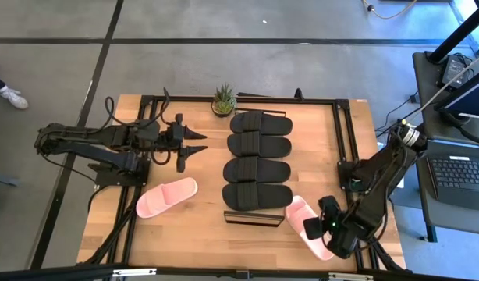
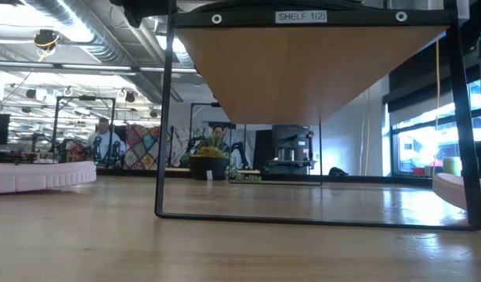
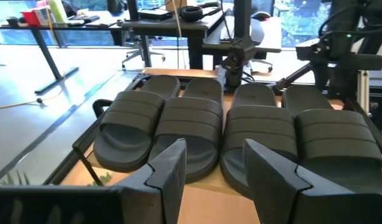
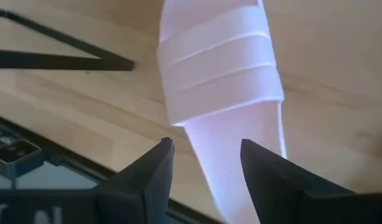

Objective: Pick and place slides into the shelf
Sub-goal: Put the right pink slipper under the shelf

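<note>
Four black slides (image 1: 258,160) lie side by side on the shelf (image 1: 253,219), also seen in the left wrist view (image 3: 241,124). My left gripper (image 1: 202,143) (image 3: 219,171) hovers open, level, just left of them, touching nothing. One pink slide (image 1: 166,197) (image 2: 37,174) lies sole-down on the table left of the shelf. The other pink slide (image 1: 299,211) (image 4: 222,74) (image 2: 460,188) lies right of the shelf near the near edge. My right gripper (image 1: 313,228) (image 4: 206,158) is open over its heel end; I see no touch.
A small potted plant (image 1: 223,100) stands at the far edge behind the shelf. The shelf's thin black frame (image 2: 166,117) stands on the table with open room under its plank (image 2: 303,70). A laptop (image 1: 462,173) sits off the table's right. People show in the room beyond.
</note>
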### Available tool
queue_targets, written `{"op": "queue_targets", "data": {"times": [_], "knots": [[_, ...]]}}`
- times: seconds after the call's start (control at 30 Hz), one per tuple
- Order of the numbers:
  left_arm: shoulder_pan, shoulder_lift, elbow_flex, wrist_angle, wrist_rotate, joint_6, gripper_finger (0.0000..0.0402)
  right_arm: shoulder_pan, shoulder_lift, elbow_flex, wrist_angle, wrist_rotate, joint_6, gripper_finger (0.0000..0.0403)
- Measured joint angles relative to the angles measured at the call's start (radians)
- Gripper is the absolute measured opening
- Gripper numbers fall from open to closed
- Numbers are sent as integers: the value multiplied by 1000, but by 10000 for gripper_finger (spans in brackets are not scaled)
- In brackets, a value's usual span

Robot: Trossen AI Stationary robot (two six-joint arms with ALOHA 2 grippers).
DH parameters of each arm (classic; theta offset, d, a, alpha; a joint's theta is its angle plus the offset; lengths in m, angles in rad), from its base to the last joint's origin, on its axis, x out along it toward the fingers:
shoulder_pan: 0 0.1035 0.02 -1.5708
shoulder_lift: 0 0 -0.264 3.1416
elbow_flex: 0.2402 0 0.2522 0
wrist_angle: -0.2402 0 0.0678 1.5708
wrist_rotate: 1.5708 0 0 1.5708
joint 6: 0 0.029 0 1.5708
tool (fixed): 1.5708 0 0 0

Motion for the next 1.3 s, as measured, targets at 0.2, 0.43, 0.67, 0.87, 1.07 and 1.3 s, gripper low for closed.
{"op": "queue_targets", "data": {"times": [0.2,0.43,0.67,0.87,1.07,1.3], "knots": [[0,0,0,0,-3,0,149,11,47,0,20,0,65,187],[0,0,0,-1,-3,-3,149,9,124,0,34,7,70,187],[0,0,0,-1,-2,-8,149,-4,181,0,110,52,70,187],[0,1,0,-1,-2,-9,149,-31,236,0,168,88,55,187],[0,1,0,-1,-2,-10,149,-36,283,0,186,90,55,183],[0,1,0,-1,-2,-11,149,-37,284,0,194,98,44,97]]}}
